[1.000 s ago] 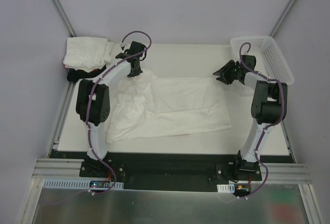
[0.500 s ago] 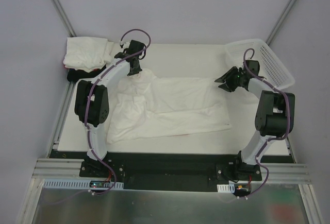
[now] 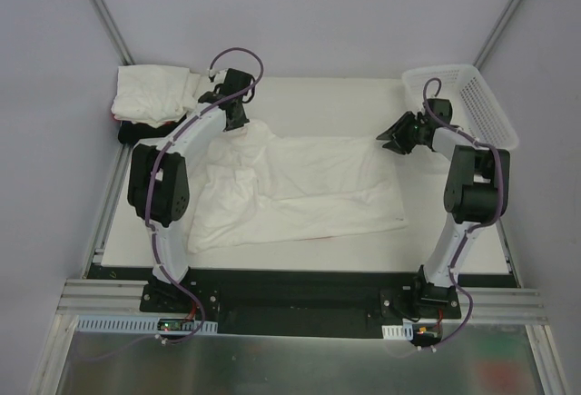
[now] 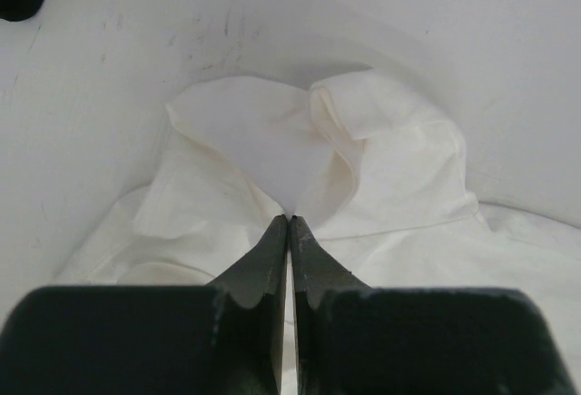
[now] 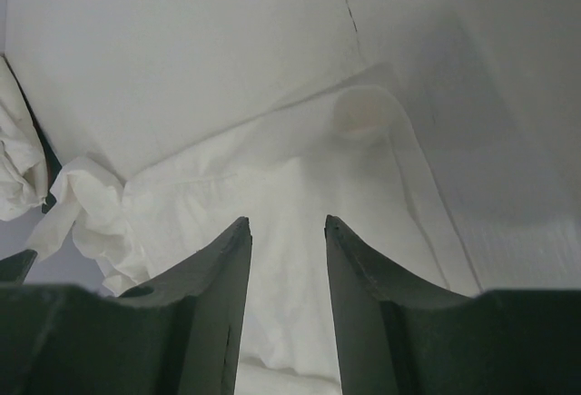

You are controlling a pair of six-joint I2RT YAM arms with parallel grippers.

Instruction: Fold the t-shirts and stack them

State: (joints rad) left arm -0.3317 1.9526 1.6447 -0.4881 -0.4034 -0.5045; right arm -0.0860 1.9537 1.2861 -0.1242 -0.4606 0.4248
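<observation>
While left claw (image 4: 289, 222) is pinched fully closed on a bunched fold of the white t-shirt (image 3: 309, 182), right claw (image 5: 287, 223) hangs with its jaws parted and nothing between them. Shirt lies spread across the middle of the surface (image 3: 318, 95), long axis left to right. It is rumpled and folded over on the left half, flatter on the right. Left grip point is the shirt's far-left corner. Left wrist view shows the cloth drawn up to the fingertips, with two lobes of fabric flaring out beyond them. Right claw sits over the shirt's far-right corner, just left of the mesh basket (image 3: 472, 104). Right wrist view shows flat cloth below the fingers and a small curled-up bit of hem further out on that corner. Can't tell from either view whether the fingertips touch the cloth. Far-left corner of the surface has a stack of folded white shirts (image 3: 150, 93), sitting on a black shirt (image 3: 134, 132) that sticks out on the stack's near side. Stack is near the left claw but apart from it, and well apart from the basket. Basket stands at the far-right corner, beside the right arm's wrist, and no cloth is visible in it from the top view. Both arms reach toward the far side, one at each far corner of the spread shirt.
</observation>
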